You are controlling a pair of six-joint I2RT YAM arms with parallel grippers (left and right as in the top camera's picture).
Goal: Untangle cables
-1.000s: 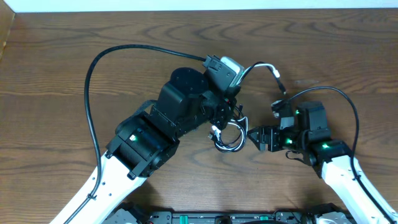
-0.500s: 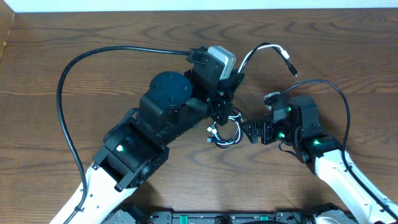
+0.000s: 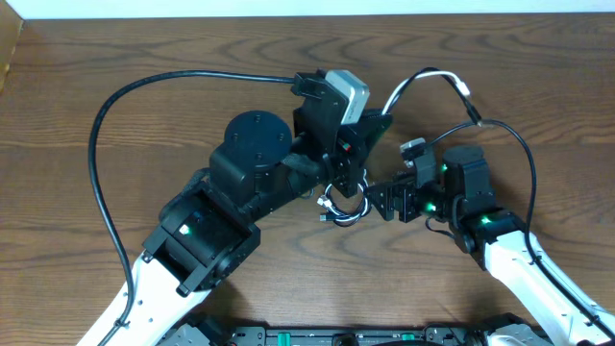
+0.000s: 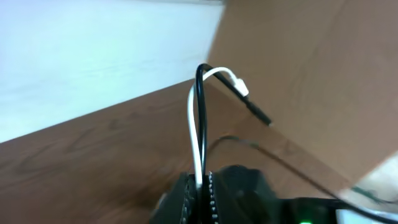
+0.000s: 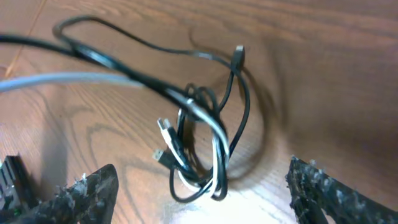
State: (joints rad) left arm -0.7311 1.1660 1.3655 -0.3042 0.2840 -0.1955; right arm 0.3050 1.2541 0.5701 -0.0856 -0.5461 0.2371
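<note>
The black and white cables [image 3: 348, 200] hang tangled in a small loop bundle between my two arms; in the right wrist view the bundle [image 5: 202, 152] dangles just above the wood with small plug ends showing. My left gripper [image 3: 365, 135] is shut on a black and a white strand [image 4: 196, 134], which arch up past the fingers [image 4: 200, 193] and end in a plug [image 3: 468, 94]. My right gripper [image 3: 384, 204] is open, its fingers [image 5: 202, 193] spread wide on either side of the bundle, touching nothing.
A thick black robot cable [image 3: 125, 115] arcs over the left of the wooden table [image 3: 77, 58]. Another black arm cable [image 3: 524, 159] loops over the right arm. The table's white far edge [image 3: 288, 8] runs along the top.
My left gripper has lifted and swung the held strands up and to the right; their free plug end moved farther right. My right gripper moved left toward the bundle.
</note>
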